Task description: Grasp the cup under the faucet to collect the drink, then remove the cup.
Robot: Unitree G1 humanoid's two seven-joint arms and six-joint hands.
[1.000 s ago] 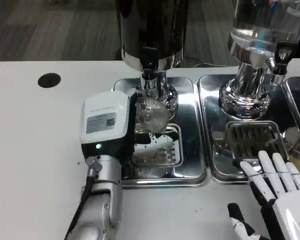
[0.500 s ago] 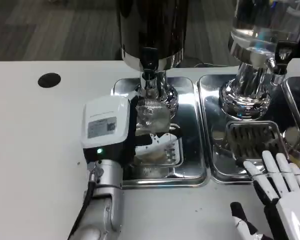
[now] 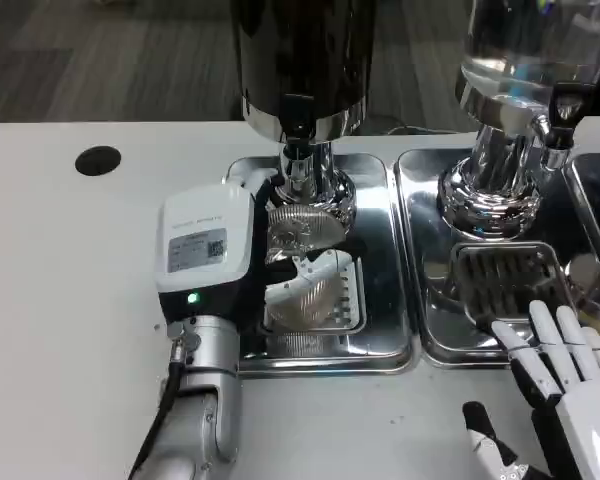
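Observation:
A clear ribbed plastic cup (image 3: 302,228) sits tilted on the steel drip tray (image 3: 380,330), just below the faucet (image 3: 298,118) of the dark drink dispenser (image 3: 305,60). My left hand (image 3: 208,250) is at the cup's left side, with its fingers (image 3: 315,272) opening at the cup's front. Low at the right, my right hand (image 3: 570,385) lies with its fingers spread and nothing in it, near the front edge of the second tray.
A second dispenser with clear liquid (image 3: 525,60) stands on its own steel tray (image 3: 430,300) at the right. A round black hole (image 3: 98,160) marks the white table at the left. Bare table lies to the left and front.
The cup has tipped and sunk a little under the faucet as my left hand's fingers opened wider. My right hand has barely moved.

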